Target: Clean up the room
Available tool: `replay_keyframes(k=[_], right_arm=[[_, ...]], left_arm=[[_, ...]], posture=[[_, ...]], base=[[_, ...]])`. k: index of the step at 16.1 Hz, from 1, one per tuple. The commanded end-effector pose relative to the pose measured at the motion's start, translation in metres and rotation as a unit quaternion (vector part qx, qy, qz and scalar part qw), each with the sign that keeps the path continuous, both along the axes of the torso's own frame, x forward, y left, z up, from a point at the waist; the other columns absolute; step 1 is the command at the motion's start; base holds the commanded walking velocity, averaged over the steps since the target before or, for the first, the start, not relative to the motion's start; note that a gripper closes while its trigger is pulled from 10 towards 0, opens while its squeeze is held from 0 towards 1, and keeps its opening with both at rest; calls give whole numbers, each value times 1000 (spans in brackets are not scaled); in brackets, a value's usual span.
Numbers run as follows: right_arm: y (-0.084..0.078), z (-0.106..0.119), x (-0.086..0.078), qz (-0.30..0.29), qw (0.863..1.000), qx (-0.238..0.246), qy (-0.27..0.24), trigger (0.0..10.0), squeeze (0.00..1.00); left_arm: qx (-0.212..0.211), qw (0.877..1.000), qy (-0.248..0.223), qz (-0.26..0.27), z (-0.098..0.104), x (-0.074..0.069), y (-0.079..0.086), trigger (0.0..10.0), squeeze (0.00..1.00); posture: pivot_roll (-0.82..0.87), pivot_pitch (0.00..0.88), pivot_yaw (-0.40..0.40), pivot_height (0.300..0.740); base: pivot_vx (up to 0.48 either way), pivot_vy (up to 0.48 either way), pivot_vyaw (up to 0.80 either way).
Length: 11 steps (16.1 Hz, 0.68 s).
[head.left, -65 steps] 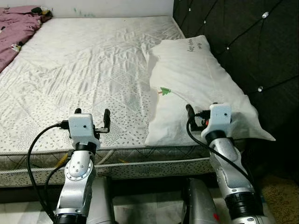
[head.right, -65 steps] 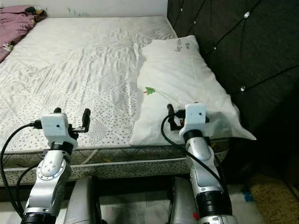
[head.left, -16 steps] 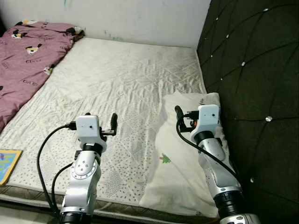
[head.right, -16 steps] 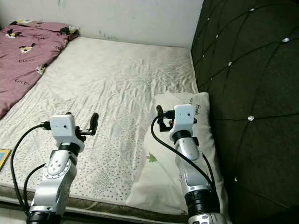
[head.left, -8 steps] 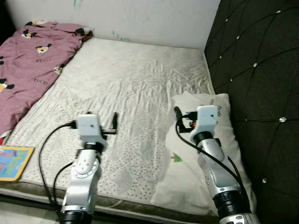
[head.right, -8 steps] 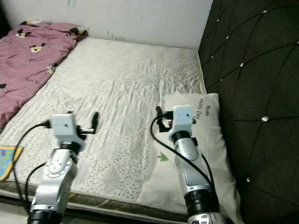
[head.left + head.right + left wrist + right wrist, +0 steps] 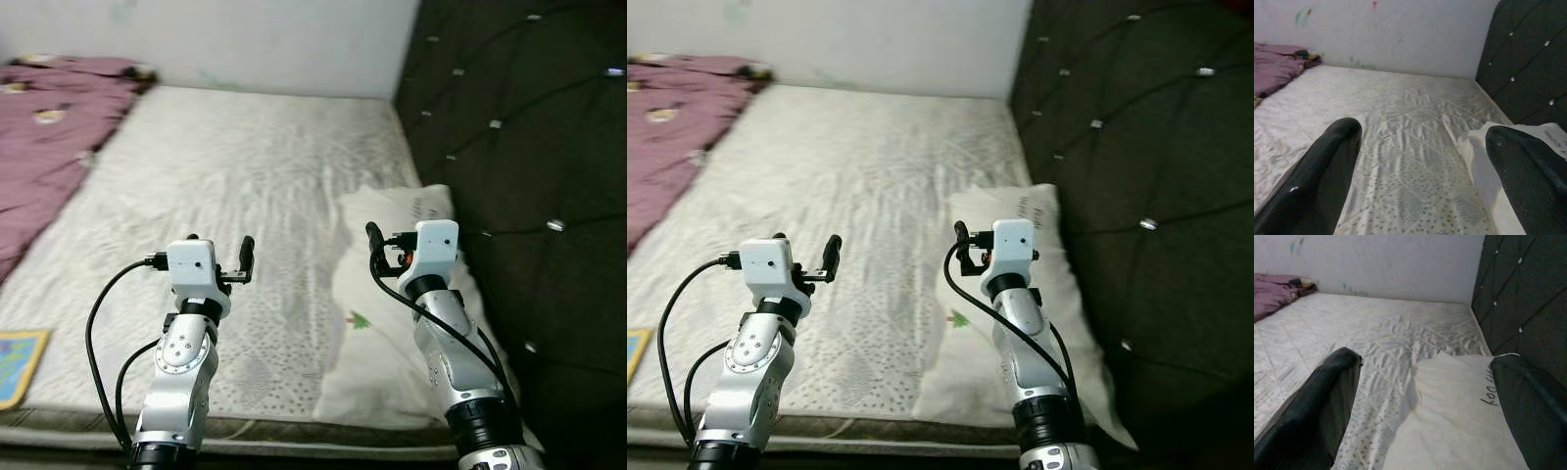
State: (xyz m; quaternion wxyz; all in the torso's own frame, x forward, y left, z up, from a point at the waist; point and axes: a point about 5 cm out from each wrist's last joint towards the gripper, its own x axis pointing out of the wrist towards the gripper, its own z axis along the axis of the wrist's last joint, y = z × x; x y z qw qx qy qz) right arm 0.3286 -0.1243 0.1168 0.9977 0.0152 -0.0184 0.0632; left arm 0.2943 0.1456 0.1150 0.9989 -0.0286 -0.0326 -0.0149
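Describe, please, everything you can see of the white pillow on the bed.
The pillow is white, soft-looking cloth, slightly creased, lying flat on the mattress beside the dark tufted headboard. It carries dark lettering near its far end and a small green and red print near its inner edge. Its near corner reaches the bed's front edge. The right gripper hovers above it, fingers open, not touching.

white wall (image 7: pixel 245 39), dark tufted headboard (image 7: pixel 529 127), bare quilted mattress (image 7: pixel 225 166).
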Motion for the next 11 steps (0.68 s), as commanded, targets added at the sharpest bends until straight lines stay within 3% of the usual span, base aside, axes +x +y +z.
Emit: replay_keyframes(k=[1, 11], right_arm=[[0, 2, 2, 1, 1000, 2, -1, 10000, 0], [-2, -2, 2, -3, 1000, -10, 3, 10000, 0]], left_arm=[[1, 1000, 3, 5, -1, 0, 2, 10000, 0], [0, 1000, 0, 1, 1, 2, 0, 10000, 0]], posture=[[18, 36, -14, 740], [19, 28, -13, 740]], base=[[0, 394, 0], [0, 425, 0]])
